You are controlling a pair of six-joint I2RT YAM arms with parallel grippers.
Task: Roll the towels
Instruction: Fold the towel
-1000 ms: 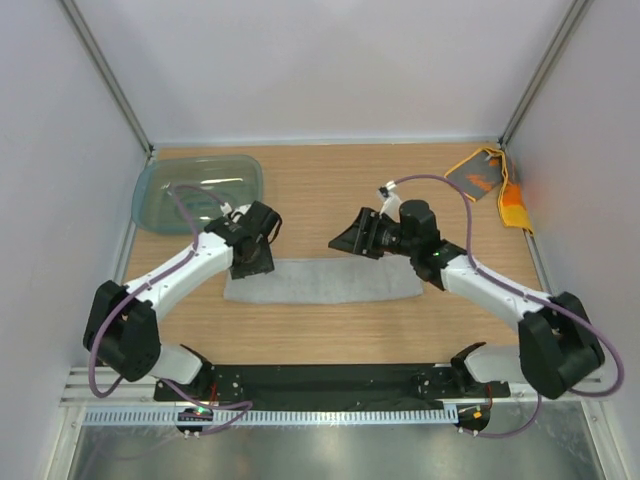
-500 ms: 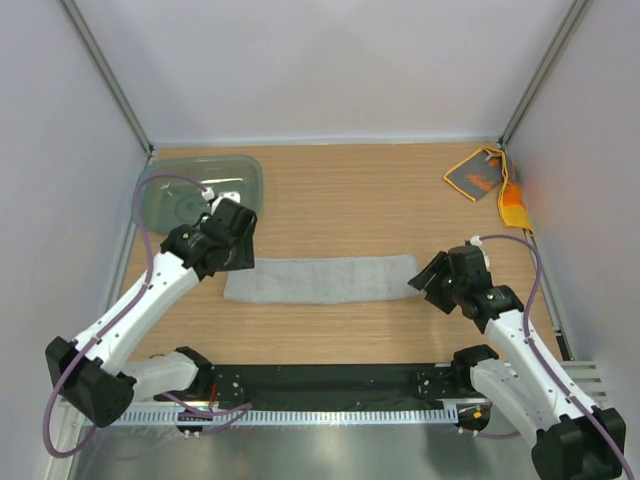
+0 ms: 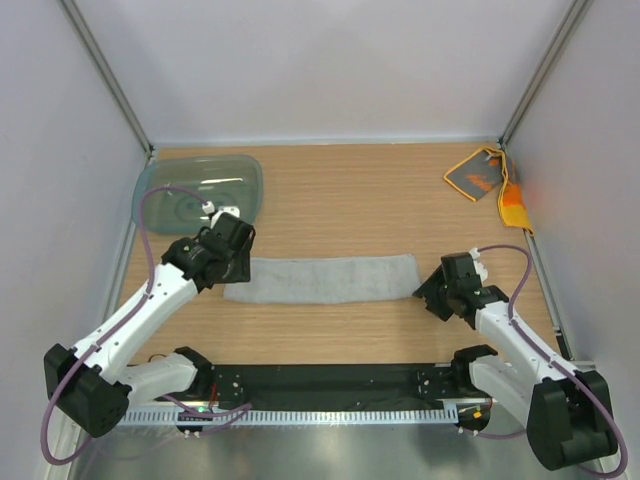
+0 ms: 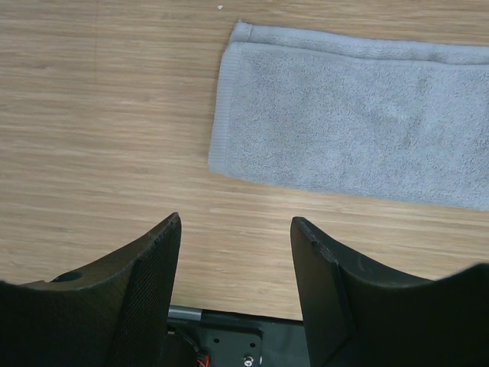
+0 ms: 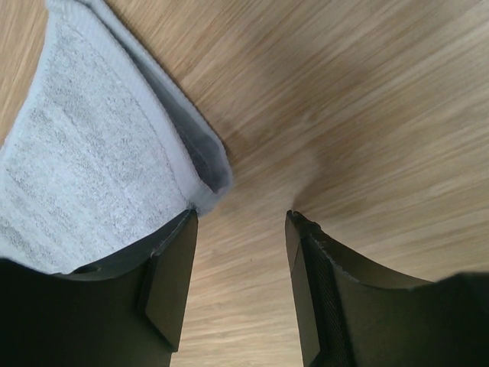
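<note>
Towel [image 3: 320, 278] is limp, light, flat on bench [image 3: 350, 200]; best pinched at its right end. Left claw [image 4: 233, 229] and right claw [image 5: 241, 218] are both spread, holding nothing.

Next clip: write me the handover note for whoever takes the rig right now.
Left gripper: open, empty, just off the left end of the grey towel.
Right gripper: open, empty, at its right end, one finger beside the corner.
Grey towel: flat long strip, mid-table, not rolled.
Orange towel: far right corner, not rolled, no gripper near it.
Done: no roll yet.
Left: roll both towels.
</note>
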